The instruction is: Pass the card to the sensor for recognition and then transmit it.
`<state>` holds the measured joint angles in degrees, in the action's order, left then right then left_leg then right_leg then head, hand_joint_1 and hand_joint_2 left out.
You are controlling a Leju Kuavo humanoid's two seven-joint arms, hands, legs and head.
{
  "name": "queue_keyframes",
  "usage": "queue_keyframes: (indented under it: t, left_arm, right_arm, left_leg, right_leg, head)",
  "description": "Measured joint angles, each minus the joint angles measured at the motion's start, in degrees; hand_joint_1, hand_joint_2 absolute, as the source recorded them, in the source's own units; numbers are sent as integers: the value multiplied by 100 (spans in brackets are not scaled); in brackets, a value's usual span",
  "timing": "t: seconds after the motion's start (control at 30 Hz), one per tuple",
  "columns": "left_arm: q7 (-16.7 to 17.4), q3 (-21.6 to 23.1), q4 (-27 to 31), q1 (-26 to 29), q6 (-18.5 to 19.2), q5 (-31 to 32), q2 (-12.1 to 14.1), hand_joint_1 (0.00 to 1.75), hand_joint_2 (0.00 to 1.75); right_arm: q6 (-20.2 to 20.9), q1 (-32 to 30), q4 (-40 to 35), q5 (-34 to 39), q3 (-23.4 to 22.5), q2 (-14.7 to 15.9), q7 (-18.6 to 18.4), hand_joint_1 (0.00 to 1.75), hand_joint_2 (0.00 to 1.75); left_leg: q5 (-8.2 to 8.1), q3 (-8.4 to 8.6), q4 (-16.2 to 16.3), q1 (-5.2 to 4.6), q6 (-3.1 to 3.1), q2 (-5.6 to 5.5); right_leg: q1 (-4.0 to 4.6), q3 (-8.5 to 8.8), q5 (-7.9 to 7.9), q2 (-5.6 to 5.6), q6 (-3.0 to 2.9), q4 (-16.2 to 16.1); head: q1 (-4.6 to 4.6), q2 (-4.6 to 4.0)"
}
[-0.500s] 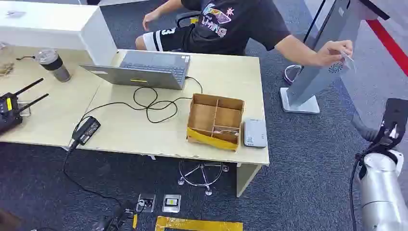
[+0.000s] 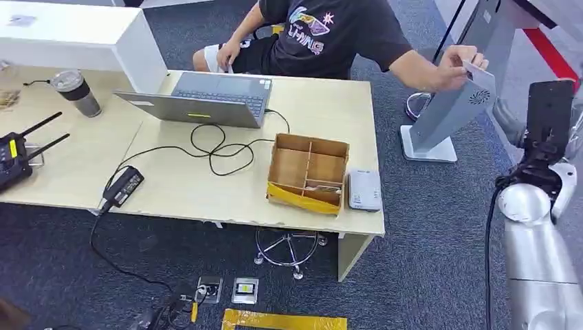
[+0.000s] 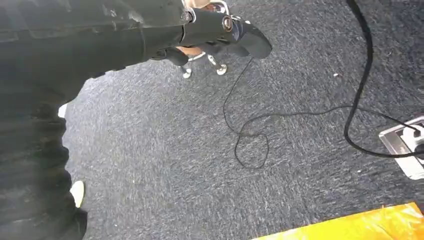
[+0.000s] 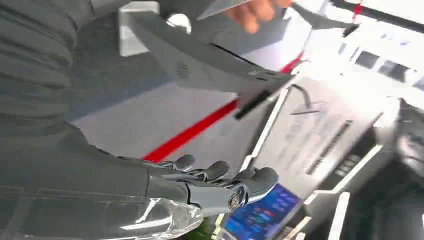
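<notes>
Raised since before, right robot hand (image 4: 220, 187) extends empty, fingers apart, near the person's card (image 2: 479, 71).

Silver right arm (image 2: 543, 275), black cable alongside; grey ribbed cover, grey-fingered right hand (image 4: 220, 185).

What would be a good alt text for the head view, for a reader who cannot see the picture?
A seated person reaches across and holds a card near the grey standing kiosk, while the robot's silver right arm rises at the right edge. On the wooden desk stand an open laptop, a divided cardboard box and a small white reader.
</notes>
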<state>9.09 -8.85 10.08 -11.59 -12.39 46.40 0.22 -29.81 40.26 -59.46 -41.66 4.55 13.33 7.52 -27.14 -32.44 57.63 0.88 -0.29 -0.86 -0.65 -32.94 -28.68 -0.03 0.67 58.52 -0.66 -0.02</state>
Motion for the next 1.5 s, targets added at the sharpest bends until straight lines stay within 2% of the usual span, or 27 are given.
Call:
queue_keyframes:
  t: [0.13, 0.33, 0.57, 0.77, 0.87, 1.07, 1.5]
  left_arm:
    - [0, 0, 0, -9, 37, 20, -4, 0, 175]
    - [-4, 0, 0, -27, 63, 59, -9, 0, 175]
    - [-17, 0, 2, -44, 109, 114, -11, 0, 175]
    - [-55, 2, 13, -112, 175, 144, -13, 0, 175]
    - [-68, 2, 13, -113, 175, 138, -13, 0, 175]
    - [-92, 2, 13, -130, 166, 116, -13, 0, 175]
    - [-98, 0, 13, -130, 157, 61, -13, 0, 175]
  right_arm:
    - [59, -59, -516, -422, 186, -74, -13, 0, 175]
    - [643, -104, -1182, -839, 562, -265, -9, 0, 175]
    - [1091, -185, -1678, -1197, 1102, -627, 197, 0, 175]
    - [2040, -187, -1726, -1510, 1835, -1035, 439, 0, 175]
    - [2267, -149, -1686, -1516, 2083, -1209, 446, 0, 175]
    - [2317, -28, -1271, -1519, 2544, -1491, 496, 0, 175]
    - [2209, 149, -506, -1682, 2924, -1740, 501, 0, 175]
  left_leg:
    - [0, -1, 0, 0, 0, -3]
    - [1, 0, -1, 1, -1, -1]
    - [2, -1, -2, 2, -2, -2]
    - [4, -1, -3, 3, -5, -2]
    - [4, -4, -3, 5, -5, -6]
    - [4, -3, -2, 5, -5, -6]
    - [4, -2, -3, 5, -5, -5]
  right_leg:
    - [0, 1, 0, -1, 0, 1]
    - [2, 1, 0, 0, 0, 1]
    - [3, 3, 0, -1, 0, 2]
    - [4, 1, 0, -1, 0, 2]
    - [6, 1, -1, -4, -1, 3]
    - [6, 0, -1, -5, -1, 2]
    - [6, -1, -1, 0, -1, 1]
  head:
    - [0, 2]
    - [-2, 0]
    - [-2, 2]
    - [-2, 2]
    - [-4, 2]
    - [-4, 0]
    - [-4, 0]
